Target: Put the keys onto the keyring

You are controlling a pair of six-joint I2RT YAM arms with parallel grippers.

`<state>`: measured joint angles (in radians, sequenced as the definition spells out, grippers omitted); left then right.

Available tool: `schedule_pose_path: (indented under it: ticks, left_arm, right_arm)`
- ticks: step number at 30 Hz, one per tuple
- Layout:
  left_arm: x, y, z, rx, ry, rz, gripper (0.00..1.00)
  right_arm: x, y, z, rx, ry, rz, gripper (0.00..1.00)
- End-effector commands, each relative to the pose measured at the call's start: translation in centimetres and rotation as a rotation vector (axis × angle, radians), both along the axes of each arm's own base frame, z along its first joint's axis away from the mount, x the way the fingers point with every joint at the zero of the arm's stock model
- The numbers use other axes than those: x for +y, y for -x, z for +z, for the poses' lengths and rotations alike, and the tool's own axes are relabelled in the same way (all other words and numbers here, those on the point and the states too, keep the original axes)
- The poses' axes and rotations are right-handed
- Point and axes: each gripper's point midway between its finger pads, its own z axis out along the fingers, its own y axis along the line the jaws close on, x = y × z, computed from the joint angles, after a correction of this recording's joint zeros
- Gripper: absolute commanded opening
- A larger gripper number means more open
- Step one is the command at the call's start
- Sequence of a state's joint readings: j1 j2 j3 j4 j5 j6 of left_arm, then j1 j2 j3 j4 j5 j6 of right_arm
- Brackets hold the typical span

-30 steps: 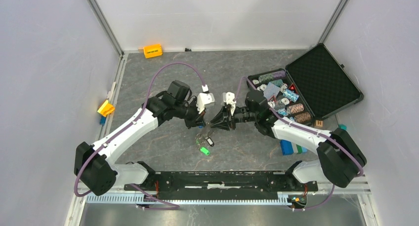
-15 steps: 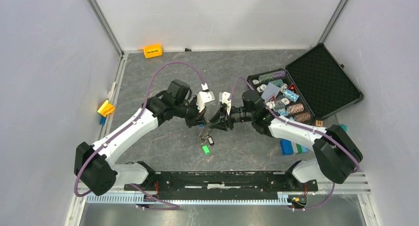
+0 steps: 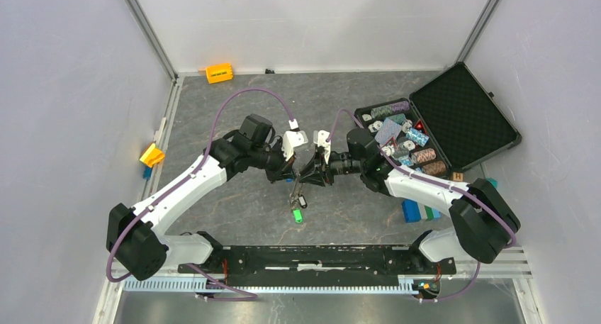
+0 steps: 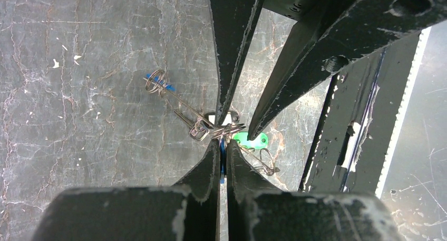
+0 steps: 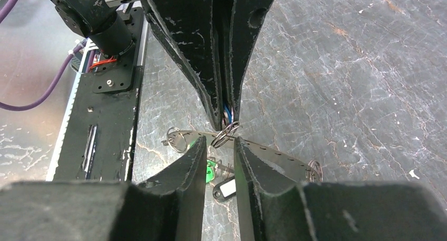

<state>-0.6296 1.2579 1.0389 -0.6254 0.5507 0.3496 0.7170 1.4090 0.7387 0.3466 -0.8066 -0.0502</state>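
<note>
My left gripper (image 4: 222, 144) is shut on a blue-tagged key (image 4: 222, 162); only a blue sliver shows between its fingers. The keyring (image 5: 274, 153), a thin silvery band with small holes, hangs just under both grippers above the table. A small split ring (image 5: 226, 132) sits on it at the left gripper's tip. My right gripper (image 5: 220, 141) faces the left one, open, its fingertips on either side of the band and that split ring. A green-tagged key (image 4: 251, 141) and a black-tagged key (image 5: 225, 189) dangle below. From above, the bunch (image 3: 298, 196) hangs between the two grippers.
An open black case (image 3: 453, 122) of striped chips lies at the right. Blue blocks (image 3: 418, 210) sit by the right arm's base. There is an orange block (image 3: 219, 73) at the back wall, a yellow one (image 3: 152, 154) at the left edge.
My right gripper has moved only slightly left, still close up to the left gripper's tip. The left gripper has stayed shut and almost still; the hanging keys shifted slightly.
</note>
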Motion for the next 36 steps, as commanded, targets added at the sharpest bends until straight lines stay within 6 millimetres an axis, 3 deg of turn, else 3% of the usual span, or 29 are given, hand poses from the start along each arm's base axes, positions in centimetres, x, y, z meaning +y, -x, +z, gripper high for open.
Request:
schedule_pose_path:
  ticks: [1,13,28,36]
  left_arm:
    - [-0.9,-0.7,1.9,-0.028,0.062,0.014,0.02]
    - [-0.9,-0.5,1.8,-0.02,0.065,0.009,0.02]
    - [-0.7,-0.1,1.6,-0.024,0.062,0.0,0.02]
    - [-0.3,0.0,1.4,-0.034,0.05,-0.002,0.02]
  right_arm:
    - [0.9,-0.8,2.5,-0.039,-0.052,-0.008,0.29]
    - [0.9,-1.3,2.6,-0.039,-0.044,-0.033,0.2]
    - [0.6,-1.7,2.8,-0.087,-0.02,-0.036,0.0]
    - [-0.2,-1.1,3.5,-0.135,-0.058,0.017,0.0]
